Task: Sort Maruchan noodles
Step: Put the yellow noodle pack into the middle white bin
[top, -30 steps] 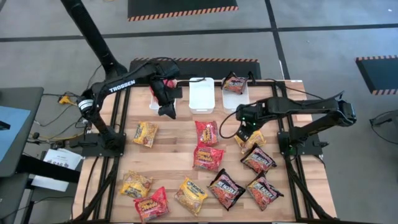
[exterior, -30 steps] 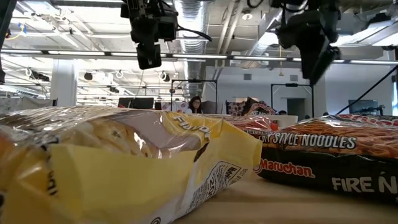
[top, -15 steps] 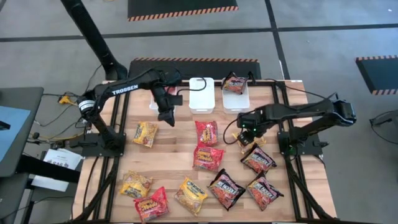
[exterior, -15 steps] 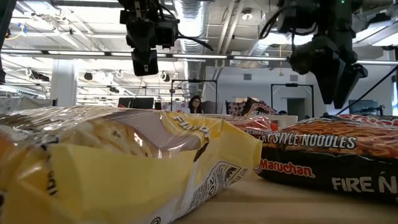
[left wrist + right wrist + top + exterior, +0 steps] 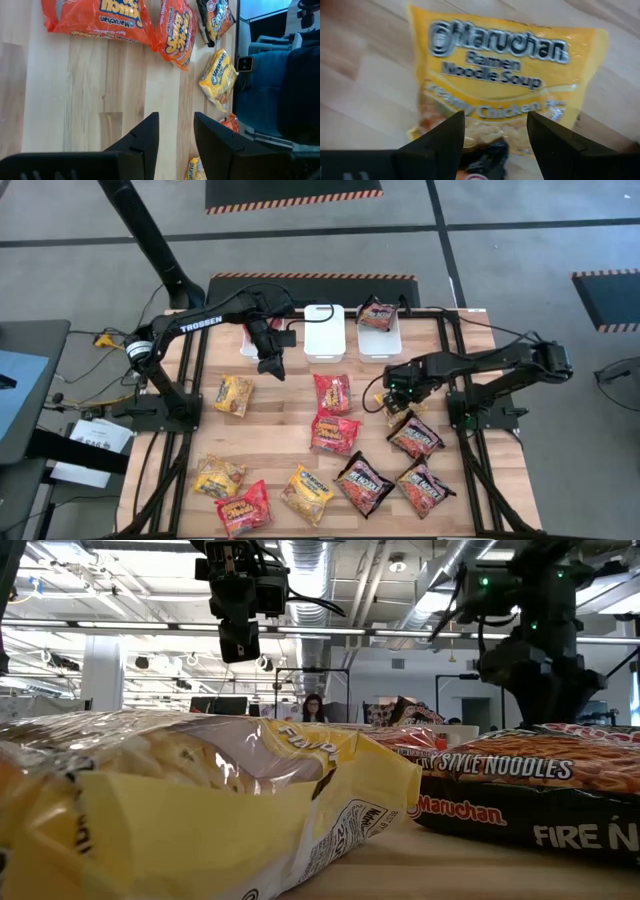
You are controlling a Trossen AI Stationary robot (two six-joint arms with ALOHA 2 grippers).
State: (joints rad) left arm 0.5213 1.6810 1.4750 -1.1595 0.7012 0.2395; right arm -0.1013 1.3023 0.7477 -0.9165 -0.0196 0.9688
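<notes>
Maruchan noodle packets lie flat on the wooden table: yellow, red, dark and more along the near edge. My right gripper points straight down, open, close over a yellow Creamy Chicken packet, with one finger toward each side of it; whether it touches, I cannot tell. In the high view that packet peeks out beneath the gripper. My left gripper hangs open and empty above bare wood in front of the left tub.
Three white tubs stand at the far edge; the middle one shows bare and the right one holds a dark packet. In the low view a yellow packet and a dark packet fill the foreground.
My right gripper has come down toward the yellow packet, rolling at the wrist as it sank. My left gripper has eased slightly down and away from the tubs. No packet has moved.
</notes>
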